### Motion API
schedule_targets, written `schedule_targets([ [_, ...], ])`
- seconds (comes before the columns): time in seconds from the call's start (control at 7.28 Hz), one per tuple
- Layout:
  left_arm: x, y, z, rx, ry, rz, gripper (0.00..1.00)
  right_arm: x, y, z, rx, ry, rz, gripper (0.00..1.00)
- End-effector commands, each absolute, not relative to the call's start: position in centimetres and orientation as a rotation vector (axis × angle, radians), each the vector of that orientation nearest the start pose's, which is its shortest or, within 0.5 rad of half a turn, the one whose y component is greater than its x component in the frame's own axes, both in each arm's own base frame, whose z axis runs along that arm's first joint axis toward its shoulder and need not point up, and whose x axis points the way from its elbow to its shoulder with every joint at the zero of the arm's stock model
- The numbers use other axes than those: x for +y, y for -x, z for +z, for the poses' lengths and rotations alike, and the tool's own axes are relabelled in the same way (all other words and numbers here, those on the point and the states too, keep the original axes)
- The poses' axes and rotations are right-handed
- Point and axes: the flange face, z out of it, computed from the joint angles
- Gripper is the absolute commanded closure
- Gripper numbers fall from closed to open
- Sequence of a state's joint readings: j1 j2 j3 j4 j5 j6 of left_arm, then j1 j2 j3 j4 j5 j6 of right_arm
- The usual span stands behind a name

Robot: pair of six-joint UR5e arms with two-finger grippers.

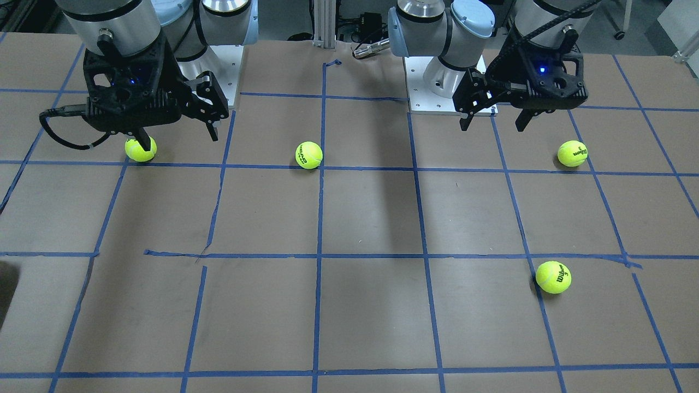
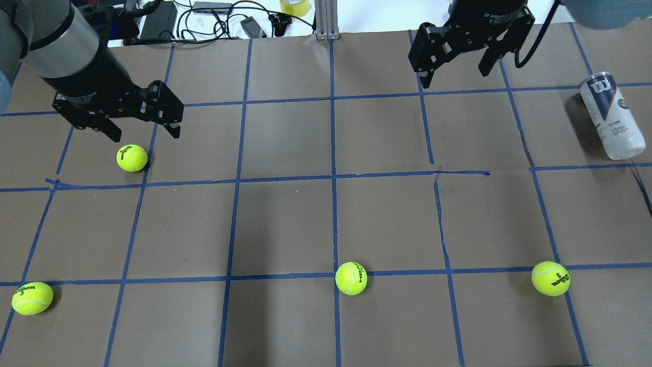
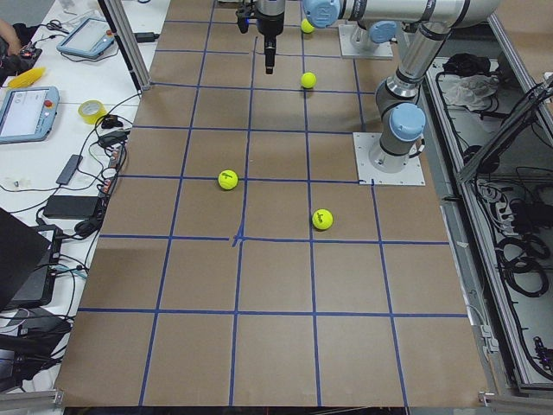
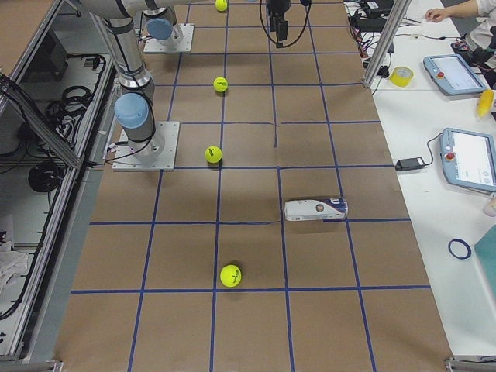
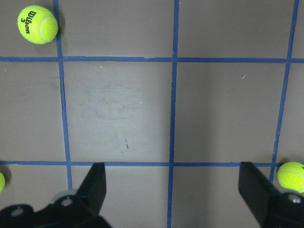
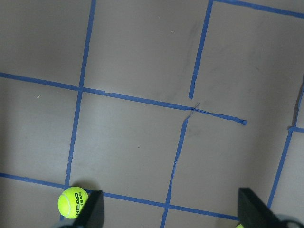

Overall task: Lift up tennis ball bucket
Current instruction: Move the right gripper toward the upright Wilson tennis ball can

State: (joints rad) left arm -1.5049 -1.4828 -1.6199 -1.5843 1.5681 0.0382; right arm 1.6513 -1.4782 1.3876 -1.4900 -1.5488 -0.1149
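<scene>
Tennis ball bucket (image 2: 611, 116), W logo on its label, lying on its side at 2 o'clock on the surface (image 2: 285, 224); contents indiscernible. Left hand (image 2: 145, 133) and right hand (image 2: 455, 77) both spread, apart from it. Loose: "Wilson 3" ball (image 2: 550, 278), "HEAD" ball (image 2: 351, 278).

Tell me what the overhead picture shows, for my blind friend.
The tennis ball bucket lies on its side near the view's right edge. Four tennis balls sit scattered; the left gripper and right gripper hover with jaws open.

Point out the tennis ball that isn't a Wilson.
The ball on the centre tape line: it is printed HEAD, while the other three balls read Wilson.
</scene>
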Motion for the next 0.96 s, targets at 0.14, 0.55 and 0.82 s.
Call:
schedule_targets([
  [0.14, -46.3, 10.3, 49.9, 3.143, 0.055, -0.024, 0.00, -51.9, -17.3, 51.1, 3.101, 0.319, -0.001, 0.00],
  [0.55, -46.3, 10.3, 49.9, 3.143, 0.060, -0.024, 0.00, -54.3, -12.1, 49.8, 3.086, 0.223, 0.021, 0.00],
  [0.82, -46.2, 10.3, 49.9, 3.142, 0.058, -0.027, 0.00, -56.4, -11.3, 47.2, 3.065, 0.197, 0.092, 0.00],
])
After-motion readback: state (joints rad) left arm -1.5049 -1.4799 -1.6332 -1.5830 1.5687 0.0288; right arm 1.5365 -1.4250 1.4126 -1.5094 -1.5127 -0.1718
